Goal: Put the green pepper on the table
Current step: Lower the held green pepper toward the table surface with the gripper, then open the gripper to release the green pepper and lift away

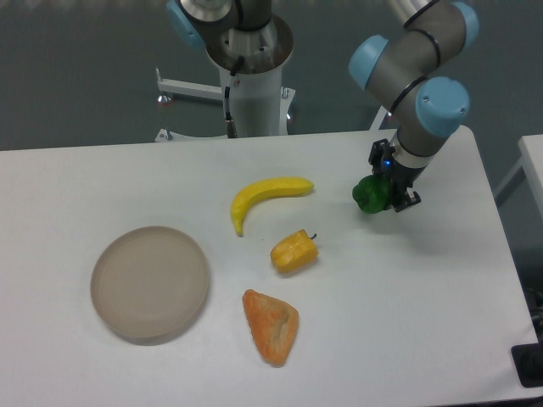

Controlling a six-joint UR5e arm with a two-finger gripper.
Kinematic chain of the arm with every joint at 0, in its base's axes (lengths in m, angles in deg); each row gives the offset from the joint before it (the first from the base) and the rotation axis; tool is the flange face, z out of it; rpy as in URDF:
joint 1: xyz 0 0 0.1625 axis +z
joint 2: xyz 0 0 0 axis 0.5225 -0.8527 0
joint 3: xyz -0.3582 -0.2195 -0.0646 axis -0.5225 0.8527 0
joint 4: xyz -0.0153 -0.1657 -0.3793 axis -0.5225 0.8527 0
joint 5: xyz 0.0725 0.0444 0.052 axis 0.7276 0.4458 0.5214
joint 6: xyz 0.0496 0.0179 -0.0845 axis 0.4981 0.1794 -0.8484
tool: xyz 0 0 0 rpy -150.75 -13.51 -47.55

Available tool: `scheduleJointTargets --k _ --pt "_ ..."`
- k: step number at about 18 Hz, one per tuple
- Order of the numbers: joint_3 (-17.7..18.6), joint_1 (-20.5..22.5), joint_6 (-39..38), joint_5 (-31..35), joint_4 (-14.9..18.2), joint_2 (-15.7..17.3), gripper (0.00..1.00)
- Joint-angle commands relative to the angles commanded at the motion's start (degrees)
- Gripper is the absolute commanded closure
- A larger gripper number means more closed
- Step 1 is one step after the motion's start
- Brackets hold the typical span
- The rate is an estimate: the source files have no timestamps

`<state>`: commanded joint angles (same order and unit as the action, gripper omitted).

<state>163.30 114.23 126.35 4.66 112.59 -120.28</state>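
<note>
The green pepper [370,195] is small, glossy and dark green, at the right side of the white table [407,288]. My gripper [389,195] points down over it and its dark fingers are closed around the pepper's right side. I cannot tell whether the pepper touches the tabletop. Part of the pepper is hidden behind the fingers.
A yellow banana [265,197] lies left of the pepper. A yellow pepper [294,251] sits below the banana. An orange carrot-like piece [271,326] lies near the front. A round beige-grey plate [150,282] stands at the left. The table's right edge is near the gripper.
</note>
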Motion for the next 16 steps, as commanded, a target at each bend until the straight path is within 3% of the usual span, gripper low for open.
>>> scheduleJointTargets --k 5,7,8,9,14,16 --pt "0.71 -0.44 -0.18 0.00 -0.88 -0.09 0.63" --pt "0.62 -0.44 -0.87 0.00 -0.88 0.00 0.40" --pt "0.53 -0.44 -1.23 -0.17 -0.79 0.17 0.06" --pt "0.53 -0.44 -1.32 -0.18 -0.79 0.18 0.00" --pt "-0.87 -0.27 -1.67 -0.35 -0.27 0.44 0.00" --pt "-2.80 -0.18 -1.93 -0.35 1.65 1.57 0.00"
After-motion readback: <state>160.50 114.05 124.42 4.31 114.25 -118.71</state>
